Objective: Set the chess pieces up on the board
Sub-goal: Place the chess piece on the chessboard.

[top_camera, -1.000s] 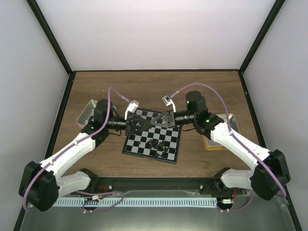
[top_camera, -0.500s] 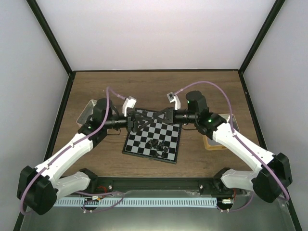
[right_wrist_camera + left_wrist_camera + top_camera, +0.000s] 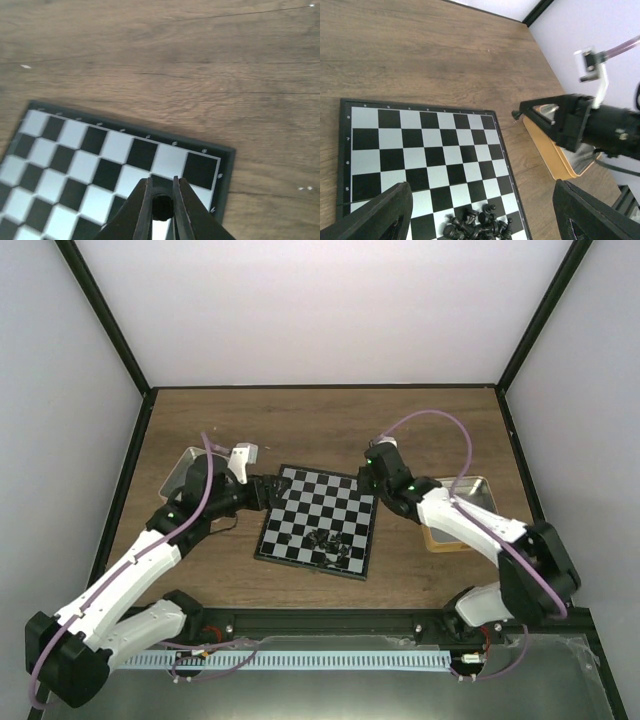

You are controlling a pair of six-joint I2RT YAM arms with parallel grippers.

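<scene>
The board (image 3: pixel 318 523) carries a checker pattern of black and silvery-grey squares inside a thin dark rim. The pieces (image 3: pixel 328 543) are black, as is the piece (image 3: pixel 161 206) between the black right fingers (image 3: pixel 142 210). The table (image 3: pixel 300 420) is brown wood grain. The left arm (image 3: pixel 130 575) and right arm (image 3: pixel 480 530) are white with black joints. The cables (image 3: pixel 440 425) are purple. The right tin (image 3: pixel 447 540) is tan-rimmed. The left tin (image 3: pixel 178 472) is grey.

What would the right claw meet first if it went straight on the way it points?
Probably the board near its corner, beyond the right claw and its pinched black piece; depth unclear.
</scene>
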